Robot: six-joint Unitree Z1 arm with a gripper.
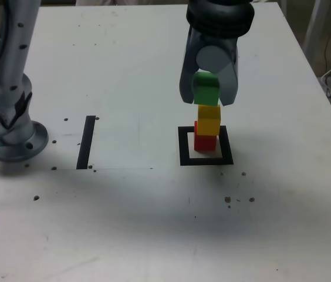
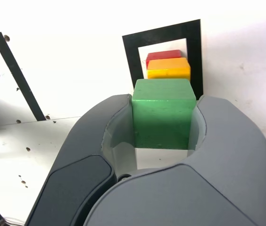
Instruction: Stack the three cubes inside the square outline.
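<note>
Inside the black square outline (image 1: 205, 160) (image 2: 193, 52) the red cube (image 1: 205, 141) (image 2: 163, 55) rests on the white centre, and the yellow cube (image 1: 209, 118) (image 2: 169, 68) sits on top of it. My gripper (image 1: 208, 89) (image 2: 162, 115) is shut on the green cube (image 1: 206, 88) (image 2: 162, 110), holding it right above the yellow cube. In the exterior view the green cube looks touching or nearly touching the yellow one; I cannot tell which.
A straight black strip (image 1: 86, 141) (image 2: 17, 75) lies on the white table (image 1: 124, 70) at the exterior view's left. The arm's grey base (image 1: 10, 126) stands at the far left. Small dark holes dot the table surface.
</note>
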